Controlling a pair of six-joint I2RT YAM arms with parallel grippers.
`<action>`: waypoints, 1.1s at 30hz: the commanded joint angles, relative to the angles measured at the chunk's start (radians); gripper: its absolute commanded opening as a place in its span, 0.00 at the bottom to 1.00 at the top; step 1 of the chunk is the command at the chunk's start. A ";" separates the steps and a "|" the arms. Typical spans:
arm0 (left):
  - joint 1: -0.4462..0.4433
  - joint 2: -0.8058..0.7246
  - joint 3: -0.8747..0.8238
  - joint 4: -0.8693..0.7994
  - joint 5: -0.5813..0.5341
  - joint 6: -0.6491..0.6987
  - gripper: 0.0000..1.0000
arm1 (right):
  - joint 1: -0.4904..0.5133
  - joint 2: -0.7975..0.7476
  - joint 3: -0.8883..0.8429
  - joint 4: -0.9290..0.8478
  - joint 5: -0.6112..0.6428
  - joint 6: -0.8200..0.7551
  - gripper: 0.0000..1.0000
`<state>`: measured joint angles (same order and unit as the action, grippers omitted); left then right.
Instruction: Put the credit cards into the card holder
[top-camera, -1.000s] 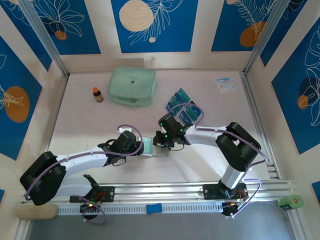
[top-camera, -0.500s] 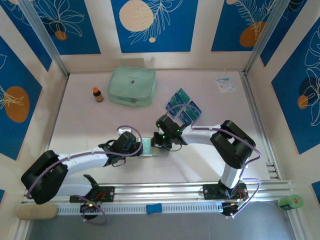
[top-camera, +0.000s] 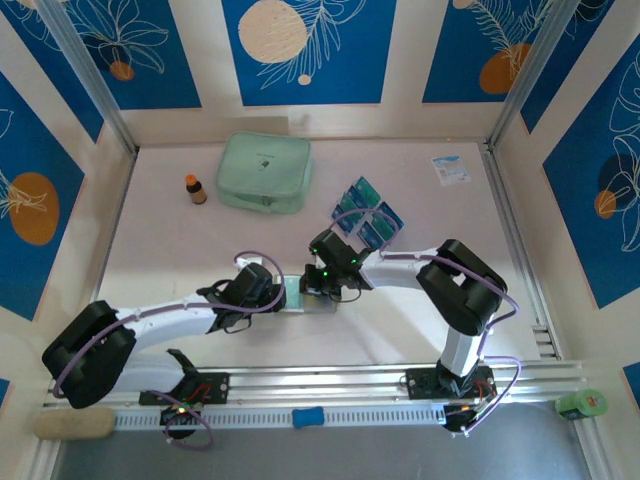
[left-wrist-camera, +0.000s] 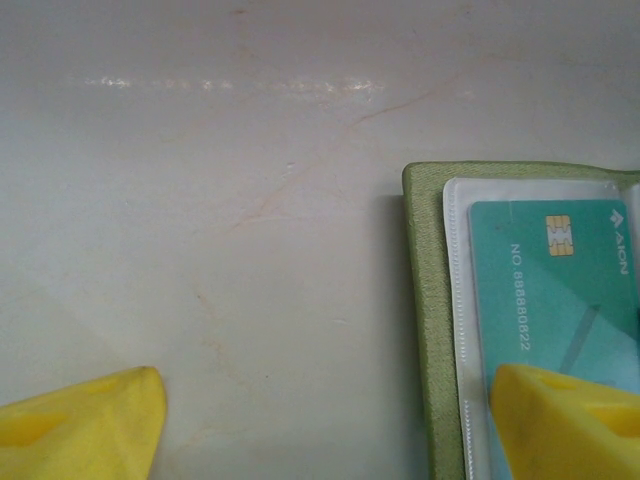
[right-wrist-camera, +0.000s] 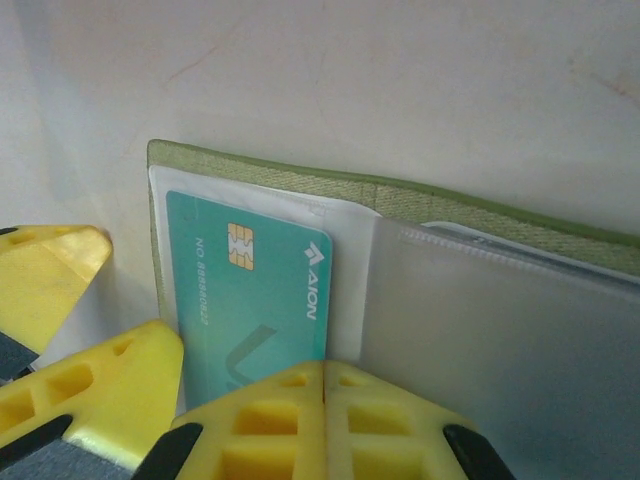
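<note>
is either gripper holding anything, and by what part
Nothing is gripped. The right gripper is shut, tips at the teal card in the card holder; the left gripper is open, one finger over the holder's page.

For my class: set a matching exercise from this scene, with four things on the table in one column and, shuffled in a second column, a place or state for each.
Things
1. card holder
2. mint pouch
3. small bottle
4. paper packet

Places or states
A. standing upright, orange cap on top
B. far right corner of the table
C. lying open, showing a teal card
D. far side, about the middle, lying flat

Pairs: 1-C, 2-D, 3-A, 4-B
</note>
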<state>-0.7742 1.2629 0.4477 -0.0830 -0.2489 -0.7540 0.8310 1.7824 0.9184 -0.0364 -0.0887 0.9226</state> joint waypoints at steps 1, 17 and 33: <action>0.008 0.009 -0.013 0.009 -0.009 0.002 0.84 | 0.008 0.023 0.028 -0.003 -0.029 0.009 0.00; 0.012 -0.017 0.065 -0.011 0.026 0.031 0.89 | 0.018 0.040 0.034 0.002 -0.035 0.019 0.00; 0.011 0.037 0.073 0.027 0.063 -0.001 0.85 | 0.018 0.025 0.024 0.017 -0.038 0.034 0.00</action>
<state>-0.7696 1.2819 0.5110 -0.0814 -0.2016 -0.7372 0.8387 1.8034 0.9356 -0.0299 -0.0994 0.9447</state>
